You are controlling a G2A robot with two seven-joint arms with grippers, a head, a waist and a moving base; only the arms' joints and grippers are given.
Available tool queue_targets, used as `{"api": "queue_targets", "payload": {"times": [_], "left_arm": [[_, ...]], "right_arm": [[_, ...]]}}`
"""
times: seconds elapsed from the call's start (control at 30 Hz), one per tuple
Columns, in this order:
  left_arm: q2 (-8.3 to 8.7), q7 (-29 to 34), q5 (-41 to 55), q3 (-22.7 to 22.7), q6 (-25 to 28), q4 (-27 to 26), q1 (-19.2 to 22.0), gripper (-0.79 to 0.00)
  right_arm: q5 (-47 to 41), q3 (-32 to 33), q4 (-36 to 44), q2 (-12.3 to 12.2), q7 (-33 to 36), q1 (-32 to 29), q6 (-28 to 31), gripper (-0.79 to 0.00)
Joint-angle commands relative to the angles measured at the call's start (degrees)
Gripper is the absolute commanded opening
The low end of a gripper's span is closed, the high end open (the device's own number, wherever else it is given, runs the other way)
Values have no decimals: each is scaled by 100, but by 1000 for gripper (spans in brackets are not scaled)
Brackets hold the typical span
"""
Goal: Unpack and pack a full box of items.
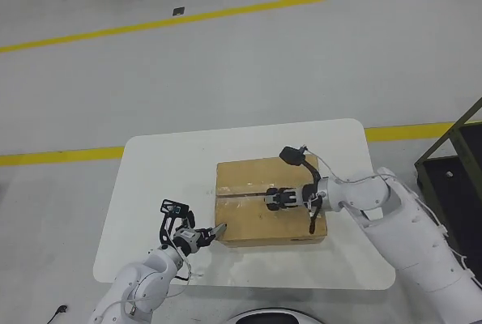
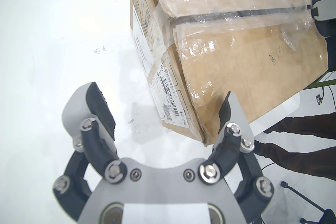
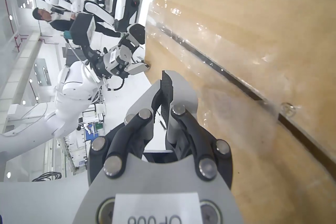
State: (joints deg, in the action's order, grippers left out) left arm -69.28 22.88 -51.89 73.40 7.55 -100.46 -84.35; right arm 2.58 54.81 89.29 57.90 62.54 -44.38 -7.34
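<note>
Box (image 1: 249, 174) just beside left hand (image 1: 217, 232)

My left gripper (image 2: 162, 99) gapes wide, arm bent low at my side. My right gripper (image 3: 166, 86) is pressed closed, forearm angled inward.

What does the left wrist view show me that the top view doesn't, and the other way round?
Left wrist view: a barcode label on the cardboard box side and wrinkled clear tape over the top seam. Top view: the white table's full outline and yellow floor lines. Both: the box with flaps closed, the open left hand at its corner, the shut right hand on the seam.
</note>
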Motion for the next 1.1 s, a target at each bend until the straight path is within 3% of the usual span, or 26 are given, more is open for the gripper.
{"api": "queue_targets", "payload": {"times": [0.0, 0.37, 0.53, 0.73, 0.9, 1.07], "left_arm": [[0, 0, 0, 0, 0, 0, 0, 0], [0, 0, 0, 0, 0, 0, 0, 0], [0, 0, 0, 0, 0, 0, 0, 0], [0, 0, 0, 0, 0, 0, 0, 0], [0, 0, 0, 0, 0, 0, 0, 0], [0, 0, 0, 0, 0, 0, 0, 0]], "right_arm": [[5, 34, -73, -6, 52, 20, -59, -785], [314, 705, 73, -215, 407, -208, -522, -785], [94, 1056, 443, -275, 286, -383, -418, -785], [151, 637, 510, -180, -20, -291, -192, -785], [330, 51, 132, -28, -202, 0, -136, -785], [344, -65, -270, 21, -100, 161, -242, -785]]}}
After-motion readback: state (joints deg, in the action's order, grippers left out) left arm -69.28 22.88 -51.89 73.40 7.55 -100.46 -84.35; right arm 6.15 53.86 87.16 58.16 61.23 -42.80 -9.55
